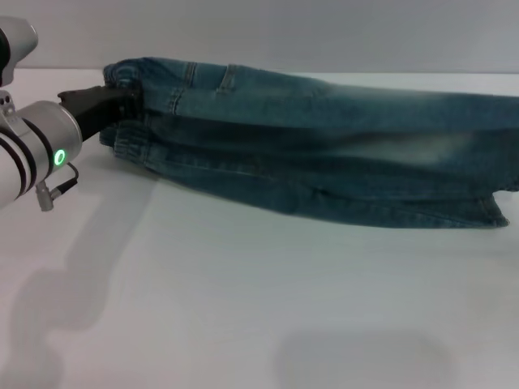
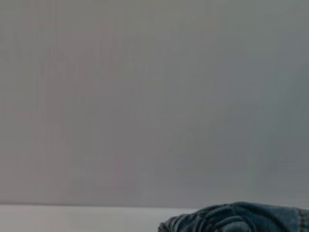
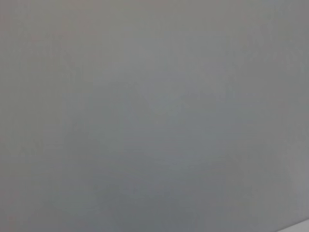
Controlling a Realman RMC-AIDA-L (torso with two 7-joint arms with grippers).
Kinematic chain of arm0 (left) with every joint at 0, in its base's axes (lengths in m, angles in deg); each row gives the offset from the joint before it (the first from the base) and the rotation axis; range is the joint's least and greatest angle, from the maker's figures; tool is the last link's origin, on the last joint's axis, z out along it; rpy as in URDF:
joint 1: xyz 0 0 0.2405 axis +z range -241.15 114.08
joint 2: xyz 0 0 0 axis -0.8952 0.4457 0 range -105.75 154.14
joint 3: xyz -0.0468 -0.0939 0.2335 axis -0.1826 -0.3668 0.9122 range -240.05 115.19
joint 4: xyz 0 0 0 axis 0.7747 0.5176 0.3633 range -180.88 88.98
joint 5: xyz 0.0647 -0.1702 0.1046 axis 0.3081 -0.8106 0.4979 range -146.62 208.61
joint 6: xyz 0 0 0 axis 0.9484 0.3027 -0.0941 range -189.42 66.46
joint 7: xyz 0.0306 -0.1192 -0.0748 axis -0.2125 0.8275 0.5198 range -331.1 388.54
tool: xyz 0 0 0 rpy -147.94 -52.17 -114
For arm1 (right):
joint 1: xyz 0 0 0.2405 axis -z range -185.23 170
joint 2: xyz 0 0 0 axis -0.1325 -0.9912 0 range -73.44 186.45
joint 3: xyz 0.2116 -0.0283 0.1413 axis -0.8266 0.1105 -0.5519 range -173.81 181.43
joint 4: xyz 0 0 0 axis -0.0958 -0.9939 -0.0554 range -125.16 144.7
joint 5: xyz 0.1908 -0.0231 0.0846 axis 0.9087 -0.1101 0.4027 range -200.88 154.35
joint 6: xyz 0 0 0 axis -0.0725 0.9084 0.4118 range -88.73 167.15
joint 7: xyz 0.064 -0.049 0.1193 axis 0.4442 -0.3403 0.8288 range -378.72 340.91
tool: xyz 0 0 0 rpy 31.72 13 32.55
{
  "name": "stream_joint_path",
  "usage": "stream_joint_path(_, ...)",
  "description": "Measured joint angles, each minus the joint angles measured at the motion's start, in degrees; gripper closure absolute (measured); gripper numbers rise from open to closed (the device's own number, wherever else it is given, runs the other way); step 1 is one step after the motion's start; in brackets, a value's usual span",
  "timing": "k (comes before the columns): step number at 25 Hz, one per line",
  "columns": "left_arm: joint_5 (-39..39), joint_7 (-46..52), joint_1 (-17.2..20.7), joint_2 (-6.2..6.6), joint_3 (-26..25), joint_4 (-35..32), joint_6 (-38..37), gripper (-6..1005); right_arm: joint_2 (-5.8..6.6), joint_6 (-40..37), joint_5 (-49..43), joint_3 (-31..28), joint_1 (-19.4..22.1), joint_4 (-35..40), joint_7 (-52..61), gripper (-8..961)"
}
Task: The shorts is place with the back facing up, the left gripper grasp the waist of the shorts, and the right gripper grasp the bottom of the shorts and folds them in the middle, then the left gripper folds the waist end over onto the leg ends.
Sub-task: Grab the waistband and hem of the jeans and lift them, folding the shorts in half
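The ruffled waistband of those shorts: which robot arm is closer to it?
Left. The left gripper is right at the waist of the shorts, at the table's far left. The right gripper appears in no view, so its distance cannot be told.

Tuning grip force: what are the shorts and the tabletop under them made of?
Long blue-green shorts: looks like woven denim, matte, with faded pale patches, stitched seams and a puckered elastic waistband. The black left claw sits at that band. Flat white table: smooth, faintly glossy, likely laminate or painted board; soft shadows show, but the exact material is unclear.
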Motion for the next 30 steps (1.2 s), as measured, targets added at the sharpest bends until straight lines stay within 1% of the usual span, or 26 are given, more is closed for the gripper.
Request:
stream_joint_path(2,0.0,-0.1,-0.8,0.0,0.5,-2.2,-3.4,809,0.11,0.0,0.0,-0.8,-0.6,0.9,-2.1,851)
stream_joint_path(4,0.1,0.0,-1.7,0.0,1.7,-5.5,-7.8,808,0.22,0.0,0.0,-1.4,-1.2,1.7,-4.5,845)
stream_joint_path(5,0.1,0.1,-2.8,-0.02,2.3,-8.0,-10.1,808,0.27,-0.1,-0.1,-1.9,-1.5,2.1,-6.4,843)
stream_joint_path(6,0.1,0.1,-2.8,-0.02,2.3,-8.0,-10.1,808,0.27,-0.1,-0.1,-1.9,-1.5,2.1,-6.4,840)
stream_joint_path(10,0.0,0.3,-5.8,0.05,2.3,-12.3,-10.7,808,0.36,-1.3,-0.7,-2.3,-1.9,2.7,-9.1,829)
stream_joint_path(15,0.0,0.3,-7.6,-0.03,2.4,-14.6,-10.9,607,0.58,-1.4,-1.3,-1.9,-2.0,3.5,-10.1,603)
stream_joint_path(22,0.0,0.3,-8.6,-0.04,2.2,-15.1,-10.4,468,0.56,-0.3,-2.9,-1.8,-2.3,3.8,-10.6,398)
stream_joint_path(27,0.1,-0.1,-8.4,0.06,1.9,-14.2,-8.3,369,0.32,0.4,-4.3,-1.7,-2.2,3.9,-13.3,311)
stream_joint_path(29,0.5,-0.3,-8.2,0.11,2.0,-13.7,-7.8,282,0.12,0.7,-4.6,-1.7,-2.3,4.1,-14.9,276)
stream_joint_path(30,0.7,-0.6,-7.8,0.17,2.1,-13.3,-7.8,239,-0.1,0.7,-4.6,-1.6,-2.5,4.7,-17.7,259)
